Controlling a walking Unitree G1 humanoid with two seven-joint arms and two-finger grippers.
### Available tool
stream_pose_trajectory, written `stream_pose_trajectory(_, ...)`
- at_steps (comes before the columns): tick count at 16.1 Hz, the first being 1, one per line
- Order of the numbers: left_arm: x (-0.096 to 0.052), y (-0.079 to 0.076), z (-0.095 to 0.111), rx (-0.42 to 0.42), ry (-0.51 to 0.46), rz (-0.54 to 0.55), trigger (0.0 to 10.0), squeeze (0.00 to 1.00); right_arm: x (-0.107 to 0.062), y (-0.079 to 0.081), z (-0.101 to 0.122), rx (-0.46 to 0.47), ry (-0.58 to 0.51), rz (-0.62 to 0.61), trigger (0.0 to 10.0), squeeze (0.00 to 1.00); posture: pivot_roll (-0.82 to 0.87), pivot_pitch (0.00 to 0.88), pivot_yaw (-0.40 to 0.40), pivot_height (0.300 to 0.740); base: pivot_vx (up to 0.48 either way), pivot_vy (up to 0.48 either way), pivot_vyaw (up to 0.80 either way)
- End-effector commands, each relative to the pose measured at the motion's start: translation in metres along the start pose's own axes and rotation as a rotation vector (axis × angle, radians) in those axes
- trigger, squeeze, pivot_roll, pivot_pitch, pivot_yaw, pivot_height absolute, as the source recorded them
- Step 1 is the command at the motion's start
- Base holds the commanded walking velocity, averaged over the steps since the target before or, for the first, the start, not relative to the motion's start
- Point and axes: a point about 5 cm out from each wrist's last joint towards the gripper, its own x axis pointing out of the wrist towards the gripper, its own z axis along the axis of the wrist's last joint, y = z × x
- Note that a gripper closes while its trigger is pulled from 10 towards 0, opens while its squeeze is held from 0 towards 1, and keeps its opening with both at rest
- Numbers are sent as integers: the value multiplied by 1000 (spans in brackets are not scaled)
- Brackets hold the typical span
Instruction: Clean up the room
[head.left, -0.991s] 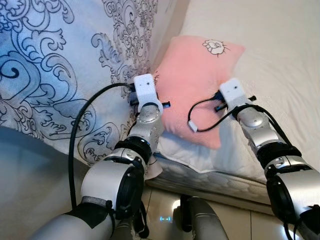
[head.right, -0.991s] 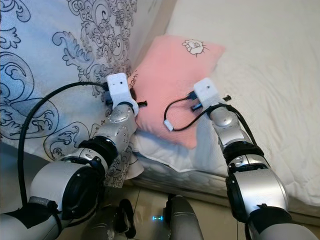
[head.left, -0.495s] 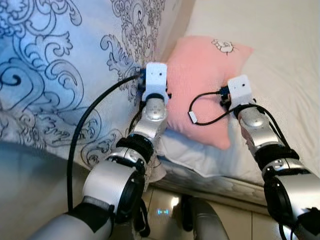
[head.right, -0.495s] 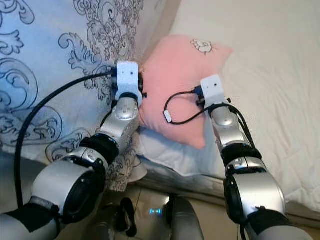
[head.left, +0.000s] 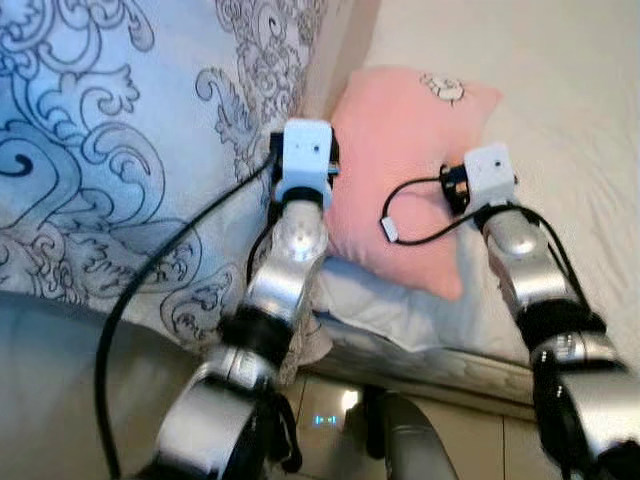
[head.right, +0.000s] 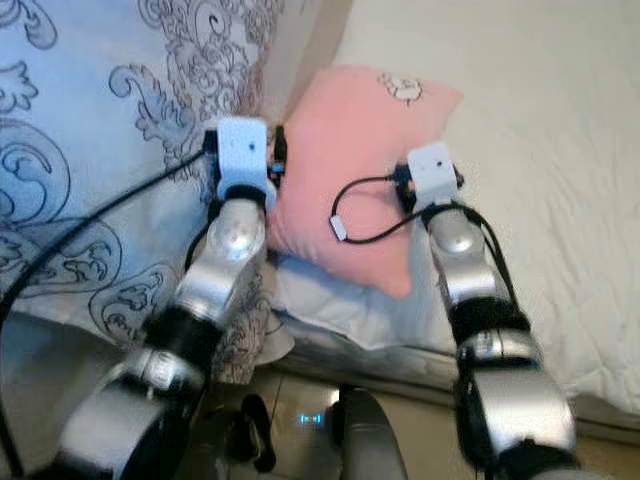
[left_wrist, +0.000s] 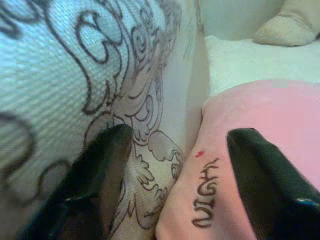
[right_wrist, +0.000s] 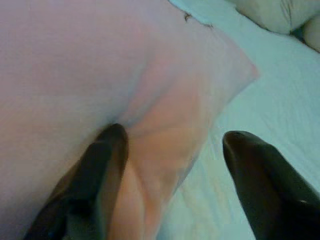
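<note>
A pink pillow (head.left: 400, 140) with a small cartoon print lies on the bed, its left edge against a blue-and-white patterned duvet (head.left: 120, 150). My left gripper (left_wrist: 177, 145) is open at that left edge. One finger (left_wrist: 107, 155) is in front of the patterned cloth and the other finger (left_wrist: 260, 165) in front of the pink pillow (left_wrist: 260, 105), near a printed word. My right gripper (right_wrist: 175, 140) is open at the pillow's right side. One of its fingers (right_wrist: 102, 160) presses into the pink fabric (right_wrist: 75, 65) and the other hangs over the white sheet (right_wrist: 235, 95).
White bedding (head.left: 560, 80) stretches to the right of the pillow. The mattress edge (head.left: 430, 345) runs below it, with pale floor (head.left: 470, 440) beneath. Pale cushions (left_wrist: 285, 25) lie at the far end of the bed.
The left gripper has risen and tilted up, and the right one has barely moved. The view has shifted slightly.
</note>
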Motion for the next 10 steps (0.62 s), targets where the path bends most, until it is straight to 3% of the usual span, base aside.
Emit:
stream_pose_trajectory(1,-10,-8,1,-11,-3,-30,10000,1000,-6,4,2,50,-12,-45,10000,1000,-206,247,39,731,0,0,0)
stream_pose_trajectory(3,-19,3,4,17,-38,-58,10000,1000,-26,9,6,132,-69,-162,10000,1000,-194,212,48,731,0,0,0)
stream_pose_trajectory(6,-28,19,10,32,-78,-81,10000,1000,-56,11,11,180,-152,-253,10000,1000,-177,158,68,731,0,0,0)
stream_pose_trajectory(8,-36,35,-3,29,-36,-87,10000,1000,-82,21,18,171,-216,-255,10000,1000,-174,104,91,731,0,0,0)
stream_pose_trajectory(10,-49,53,-16,8,8,-91,10000,1000,-100,19,9,198,-182,-295,10000,1000,-171,51,111,731,0,0,0)
